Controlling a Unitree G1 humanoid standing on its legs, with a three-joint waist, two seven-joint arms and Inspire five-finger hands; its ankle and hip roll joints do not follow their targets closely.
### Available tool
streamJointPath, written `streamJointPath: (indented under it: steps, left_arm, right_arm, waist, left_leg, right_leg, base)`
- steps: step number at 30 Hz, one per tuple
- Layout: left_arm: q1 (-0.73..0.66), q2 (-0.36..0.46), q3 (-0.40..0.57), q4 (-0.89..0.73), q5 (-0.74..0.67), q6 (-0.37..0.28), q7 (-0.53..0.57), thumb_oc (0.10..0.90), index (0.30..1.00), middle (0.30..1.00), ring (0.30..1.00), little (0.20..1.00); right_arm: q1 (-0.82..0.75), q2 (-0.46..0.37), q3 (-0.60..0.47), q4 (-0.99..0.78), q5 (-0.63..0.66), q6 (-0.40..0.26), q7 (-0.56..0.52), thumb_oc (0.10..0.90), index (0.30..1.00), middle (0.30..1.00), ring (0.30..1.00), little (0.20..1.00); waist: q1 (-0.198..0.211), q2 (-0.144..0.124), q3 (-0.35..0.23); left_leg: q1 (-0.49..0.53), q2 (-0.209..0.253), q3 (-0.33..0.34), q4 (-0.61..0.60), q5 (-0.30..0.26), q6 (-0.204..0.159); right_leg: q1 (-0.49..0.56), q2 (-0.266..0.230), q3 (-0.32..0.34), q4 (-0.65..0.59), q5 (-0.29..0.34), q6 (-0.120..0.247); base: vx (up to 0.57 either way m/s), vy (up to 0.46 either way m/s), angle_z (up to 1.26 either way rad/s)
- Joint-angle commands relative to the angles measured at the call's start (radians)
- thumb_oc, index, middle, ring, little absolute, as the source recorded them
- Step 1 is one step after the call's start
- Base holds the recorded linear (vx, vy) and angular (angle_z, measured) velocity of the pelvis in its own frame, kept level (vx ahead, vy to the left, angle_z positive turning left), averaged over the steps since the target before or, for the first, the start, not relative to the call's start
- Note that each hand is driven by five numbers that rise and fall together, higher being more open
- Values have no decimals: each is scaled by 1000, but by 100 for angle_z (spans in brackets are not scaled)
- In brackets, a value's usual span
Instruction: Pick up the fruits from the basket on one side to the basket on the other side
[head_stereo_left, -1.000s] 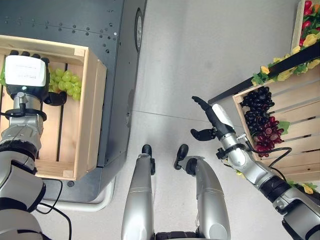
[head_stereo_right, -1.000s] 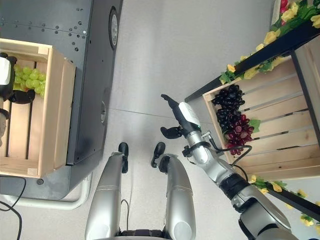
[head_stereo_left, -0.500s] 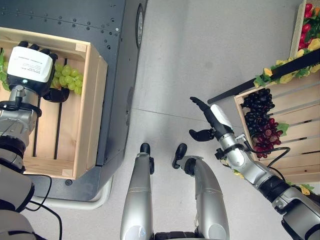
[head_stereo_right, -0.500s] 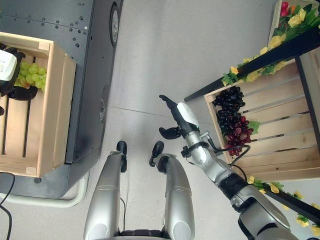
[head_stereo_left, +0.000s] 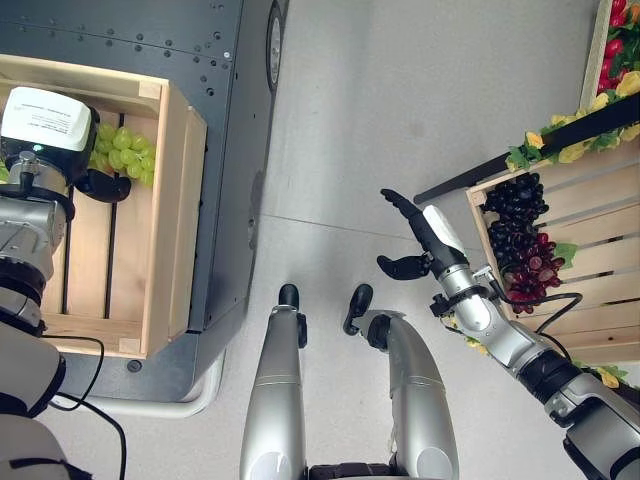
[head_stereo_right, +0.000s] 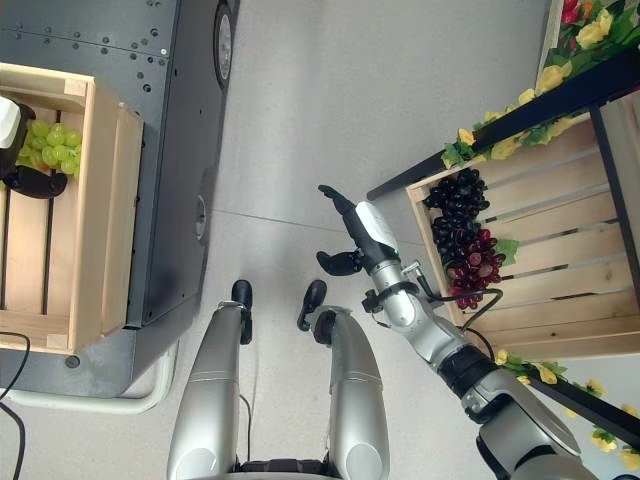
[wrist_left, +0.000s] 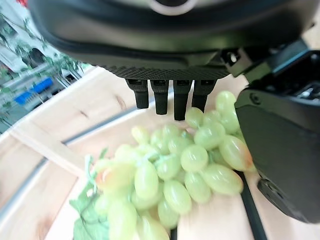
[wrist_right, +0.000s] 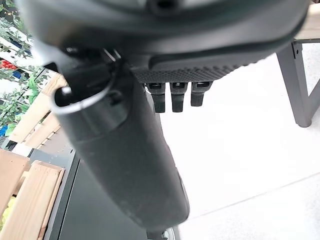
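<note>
left hand open above green grapes in crate, partly hiding them | right hand open, empty, beside dark grapes

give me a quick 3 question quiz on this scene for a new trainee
1. True or false: the right hand is holding fruit.
2. Which fruit lies under the left hand in the left wooden crate? A) green grapes B) bananas C) oranges
3. Fill in: the right wooden crate holds dark and ____ grapes.

Key
1. False: it is open over the floor, holding nothing.
2. A: the green grapes lie on the crate's slats, past its straight fingers.
3. Red: the red grapes lie beside the dark grapes.
</note>
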Motion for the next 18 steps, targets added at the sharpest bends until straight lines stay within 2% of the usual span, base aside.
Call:
streamJointPath:
  steps: [1,4,9,16,18]
  left_arm:
    - [-9,-3,-8,13,-62,-8,-8,400,300,300,300,300]
    - [16,-16,27,18,-134,-50,23,400,300,300,300,300]
    - [33,-26,65,19,-117,-113,63,400,300,300,300,300]
    - [33,-23,76,3,-116,-124,63,400,300,300,300,300]
    - [40,-14,83,2,-115,-104,53,400,300,300,300,300]
  right_arm:
    - [-22,-46,-90,-78,51,-97,-52,800,900,900,900,900]
    - [-20,-43,-97,-70,60,-98,-56,800,900,900,900,900]
    - [-3,-36,-112,-67,62,-109,-56,800,900,900,900,900]
    - [1,-37,-118,-69,71,-124,-43,800,900,900,900,900]
    - [3,-35,-119,-71,73,-128,-36,800,900,900,900,900]
  waist:
    - [1,22,-11]
    - [1,24,-11]
    - [-1,20,-11]
    - [0,23,-11]
    - [4,29,-11]
  left_leg:
    - [90,-43,91,-196,50,63]
    - [90,-44,92,-200,54,63]
    - [91,-44,92,-205,57,62]
    - [117,-46,92,-213,55,65]
    - [141,-47,95,-221,54,66]
  right_leg:
    - [97,28,10,-53,8,31]
    - [96,29,12,-57,9,30]
    - [97,31,13,-62,9,29]
    - [116,30,17,-64,9,30]
    - [136,27,17,-70,8,32]
  base:
    - [0,0,0]
    - [0,0,0]
    - [0,0,0]
    - [0,0,0]
    - [0,0,0]
